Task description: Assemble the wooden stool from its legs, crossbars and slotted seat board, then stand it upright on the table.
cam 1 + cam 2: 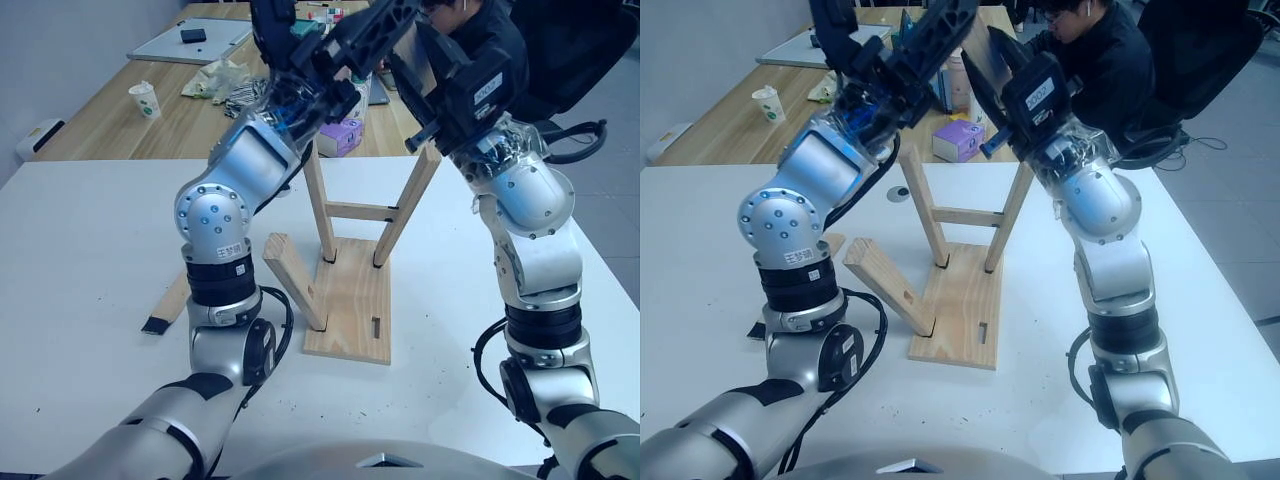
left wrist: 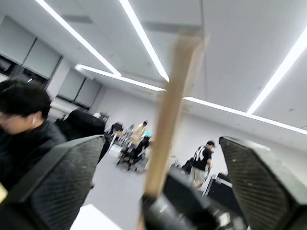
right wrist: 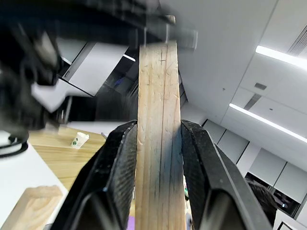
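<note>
Wood sits tight in the right claw. Its two fingers press against opposite faces of a flat wooden piece with no gap on either side, and the piece runs on well past the fingertips. Both arms are lifted high over the far part of the white table, and the two claws come together up there, above the half-built stool.

The left claw is spread wide. Its fingers stand well apart on either side of that same piece and touch it nowhere that I can see, so it has hold of nothing.

Below them the slotted seat board lies flat on the table. Two legs stand in its far slots and splay apart as they rise. These are the left upright leg and the right upright leg, and a crossbar joins them partway up. The top of the right upright leg comes close under the right arm's wrist.

A third leg has its foot in the near left slot and leans steeply out to the left. Off to the left of the board, a loose strip of wood with a dark end lies flat on the table, partly behind the left arm.

On the wooden table beyond stand a paper cup and a purple box.
</note>
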Robot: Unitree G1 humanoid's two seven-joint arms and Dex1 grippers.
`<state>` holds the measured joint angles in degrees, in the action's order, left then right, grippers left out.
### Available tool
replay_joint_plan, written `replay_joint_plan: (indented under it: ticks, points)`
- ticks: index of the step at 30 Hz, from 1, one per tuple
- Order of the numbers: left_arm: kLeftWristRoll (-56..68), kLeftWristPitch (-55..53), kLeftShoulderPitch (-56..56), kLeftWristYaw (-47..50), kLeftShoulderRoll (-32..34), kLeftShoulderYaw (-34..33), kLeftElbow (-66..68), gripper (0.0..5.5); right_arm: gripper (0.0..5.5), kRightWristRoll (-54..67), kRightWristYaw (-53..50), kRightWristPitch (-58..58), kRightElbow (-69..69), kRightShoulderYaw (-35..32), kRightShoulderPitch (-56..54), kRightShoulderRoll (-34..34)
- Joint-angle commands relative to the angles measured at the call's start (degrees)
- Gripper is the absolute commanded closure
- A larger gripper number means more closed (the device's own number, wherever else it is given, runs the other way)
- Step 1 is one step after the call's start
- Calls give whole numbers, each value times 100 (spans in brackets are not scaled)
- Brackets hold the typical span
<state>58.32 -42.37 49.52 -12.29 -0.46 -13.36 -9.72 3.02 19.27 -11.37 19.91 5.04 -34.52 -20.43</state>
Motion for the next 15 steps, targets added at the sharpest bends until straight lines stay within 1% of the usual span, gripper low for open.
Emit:
replay_joint_plan:
  ticks: [1,2,6,15]
  points:
    - [243,46,111,-122,81,6,-173,174,421,62,39,-154,111,67,86,148]
    - [277,57,122,-128,94,12,-190,196,421,62,47,-175,114,77,97,155]
    - [223,130,166,-209,161,99,-182,250,421,54,132,-182,113,96,101,197]
    - [-26,171,144,-259,353,331,8,362,421,18,230,-182,182,155,127,201]
